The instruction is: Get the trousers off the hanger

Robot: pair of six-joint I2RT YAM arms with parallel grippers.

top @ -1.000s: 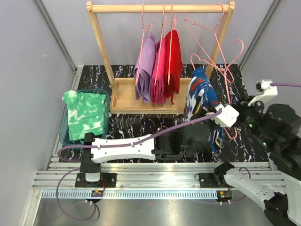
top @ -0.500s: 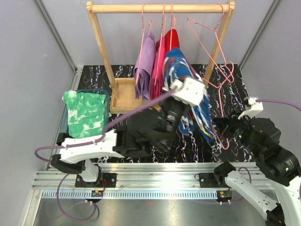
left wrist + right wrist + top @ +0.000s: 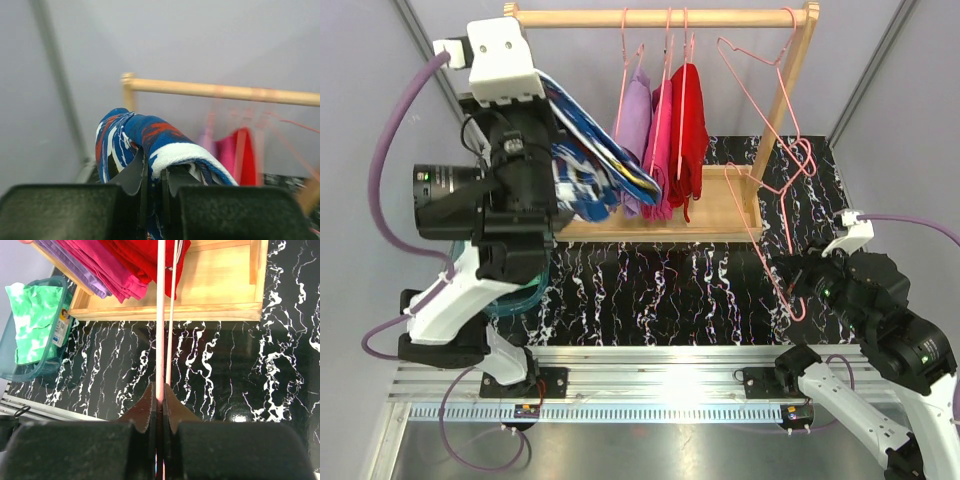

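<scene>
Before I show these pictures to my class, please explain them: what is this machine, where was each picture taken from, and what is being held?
These are two robot arms bolted at a table's near edge, each ending in a two-finger hand. The wide picture comes from a fixed camera above and behind them. The other two come from cameras on the wrists, looking along the fingers. The left hand, held high, is shut on the navy patterned trousers. The right hand is shut on an empty pink wire hanger. On the black marbled table stands a wooden rack with a lilac pair, a pink pair and a red pair hanging. A teal basket holds the mint green trousers.
</scene>
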